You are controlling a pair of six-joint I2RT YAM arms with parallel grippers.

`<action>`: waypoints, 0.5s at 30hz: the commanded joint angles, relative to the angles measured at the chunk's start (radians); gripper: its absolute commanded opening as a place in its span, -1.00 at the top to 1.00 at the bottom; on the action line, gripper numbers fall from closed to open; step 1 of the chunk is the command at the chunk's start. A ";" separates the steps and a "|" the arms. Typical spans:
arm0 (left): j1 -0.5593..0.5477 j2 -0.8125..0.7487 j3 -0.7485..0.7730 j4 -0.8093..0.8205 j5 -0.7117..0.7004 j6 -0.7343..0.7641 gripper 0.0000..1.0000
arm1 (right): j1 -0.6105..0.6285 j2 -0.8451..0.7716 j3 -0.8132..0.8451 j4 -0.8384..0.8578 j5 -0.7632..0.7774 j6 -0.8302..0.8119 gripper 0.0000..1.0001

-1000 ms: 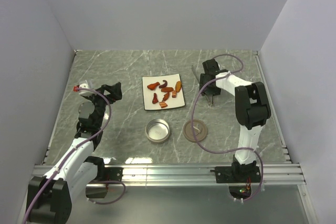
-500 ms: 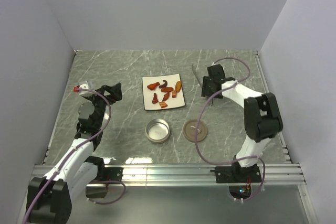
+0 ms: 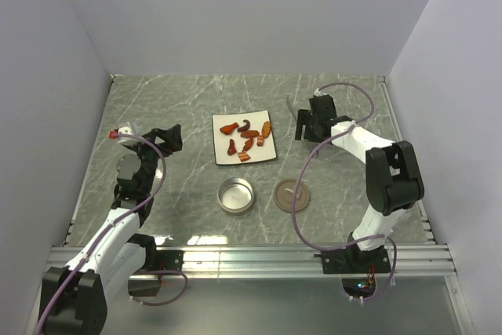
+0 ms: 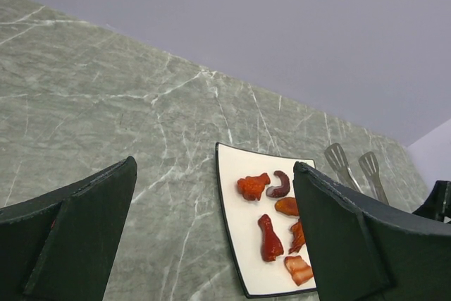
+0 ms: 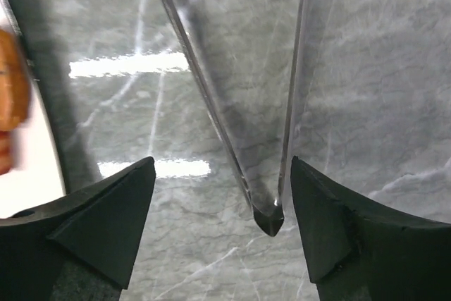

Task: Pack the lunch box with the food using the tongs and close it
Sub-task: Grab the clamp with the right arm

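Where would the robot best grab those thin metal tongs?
Probably from above, just past the joined tip of the long thin silver metal tongs, one finger outside each arm: the open right end effector straddles that narrow V, so closing would squeeze them.

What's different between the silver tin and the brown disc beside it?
The tin is shiny silver with a raised wall; the disc is dull brown and flat. The tin is empty; the disc carries a small handle in its middle. Both are round and similar in width.
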 commanded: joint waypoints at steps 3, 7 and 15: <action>0.002 -0.040 -0.014 0.030 -0.004 -0.012 -0.99 | 0.004 0.047 0.101 -0.032 0.028 -0.011 -0.99; 0.002 -0.054 -0.017 0.027 -0.008 -0.012 -0.99 | -0.009 0.085 0.149 -0.047 0.011 -0.017 -0.99; 0.002 -0.057 -0.011 0.010 -0.011 -0.012 -0.99 | -0.043 0.216 0.281 -0.127 -0.023 -0.032 -0.99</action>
